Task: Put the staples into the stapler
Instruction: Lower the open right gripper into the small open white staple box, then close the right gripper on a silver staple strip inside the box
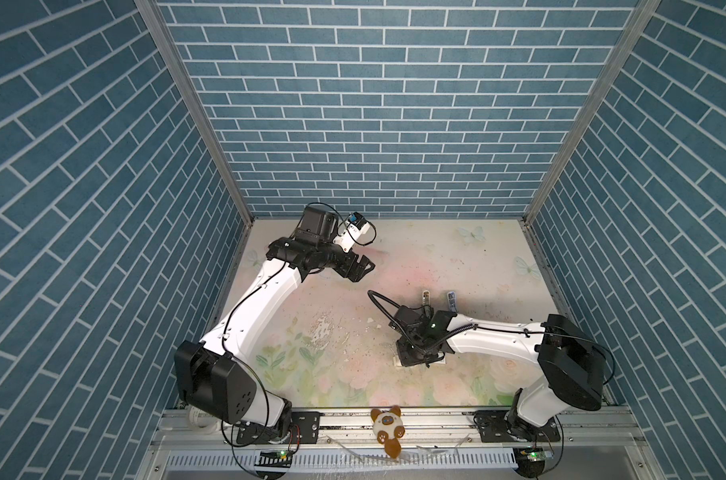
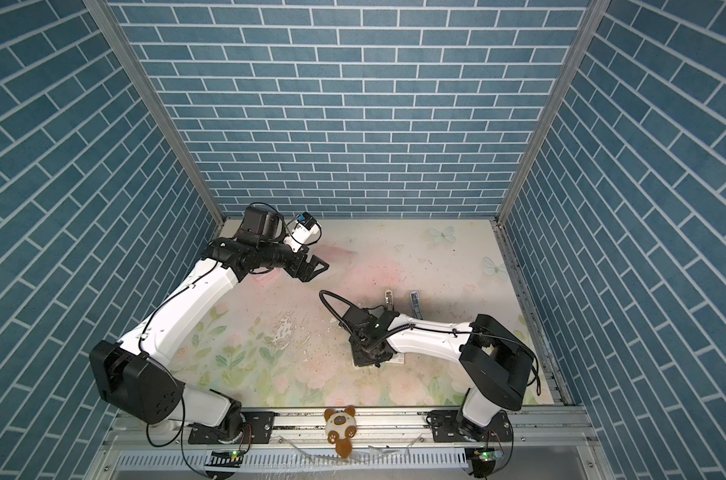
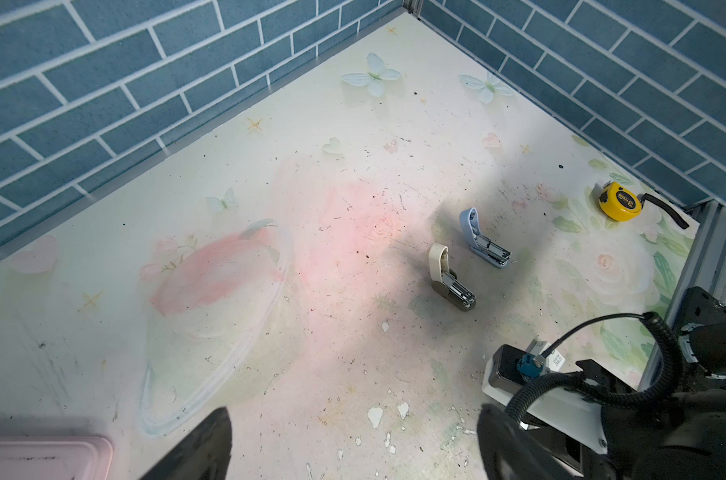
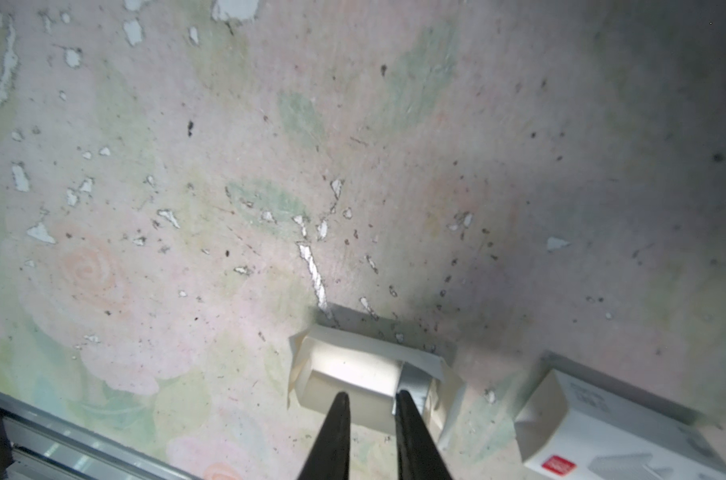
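Grey staples [image 4: 415, 384] in white tray [image 4: 353, 361], against one finger of right gripper [image 4: 371, 395]. Fingers narrowly parted, tips down in tray; hold on anything impossible to tell. Sleeve [image 4: 602, 428] just beside. Cream stapler [image 3: 448, 278] and blue stapler [image 3: 481, 241] beyond that gripper, lids up. Left gripper [image 1: 363, 270] wide open, empty, well apart.

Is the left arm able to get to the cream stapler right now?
Probably yes. The left gripper hangs open, and only bare table lies between it and the cream stapler. The right gripper is down at the white tray, off that path.
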Robot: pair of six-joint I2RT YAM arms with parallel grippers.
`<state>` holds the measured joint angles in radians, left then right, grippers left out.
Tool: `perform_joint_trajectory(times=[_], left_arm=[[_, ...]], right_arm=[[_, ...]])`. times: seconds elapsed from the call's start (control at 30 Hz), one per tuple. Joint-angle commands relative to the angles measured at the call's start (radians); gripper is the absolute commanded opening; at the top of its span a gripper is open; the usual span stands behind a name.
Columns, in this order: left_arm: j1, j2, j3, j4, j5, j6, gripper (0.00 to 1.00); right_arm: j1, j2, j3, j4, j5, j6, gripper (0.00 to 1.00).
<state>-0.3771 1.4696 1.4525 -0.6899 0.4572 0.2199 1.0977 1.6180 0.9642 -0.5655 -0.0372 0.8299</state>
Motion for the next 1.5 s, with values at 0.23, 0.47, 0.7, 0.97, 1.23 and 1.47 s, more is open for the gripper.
perform_joint_trajectory(times=[0.23, 0.47, 0.7, 0.97, 1.23, 1.47], left_arm=[[0.005, -0.017, -0.011, 0.007, 0.011, 0.001, 0.93], [0.006, -0.019, -0.013, 0.01, 0.014, -0.001, 0.93], [0.005, -0.016, -0.016, 0.013, 0.017, -0.001, 0.93], [0.005, -0.018, -0.021, 0.014, 0.024, -0.002, 0.93], [0.005, -0.019, -0.027, 0.02, 0.028, -0.004, 0.93], [0.004, -0.018, -0.027, 0.021, 0.035, -0.006, 0.94]], right_arm=[[0.021, 0.036, 0.041, -0.085, 0.06, -0.006, 0.24], [0.026, 0.048, 0.048, -0.092, 0.064, -0.006, 0.25], [0.03, 0.056, 0.053, -0.115, 0.083, -0.005, 0.26], [0.034, 0.066, 0.068, -0.14, 0.105, -0.003, 0.27], [0.039, 0.075, 0.079, -0.166, 0.123, 0.002, 0.28], [0.044, 0.088, 0.091, -0.186, 0.135, 0.005, 0.29]])
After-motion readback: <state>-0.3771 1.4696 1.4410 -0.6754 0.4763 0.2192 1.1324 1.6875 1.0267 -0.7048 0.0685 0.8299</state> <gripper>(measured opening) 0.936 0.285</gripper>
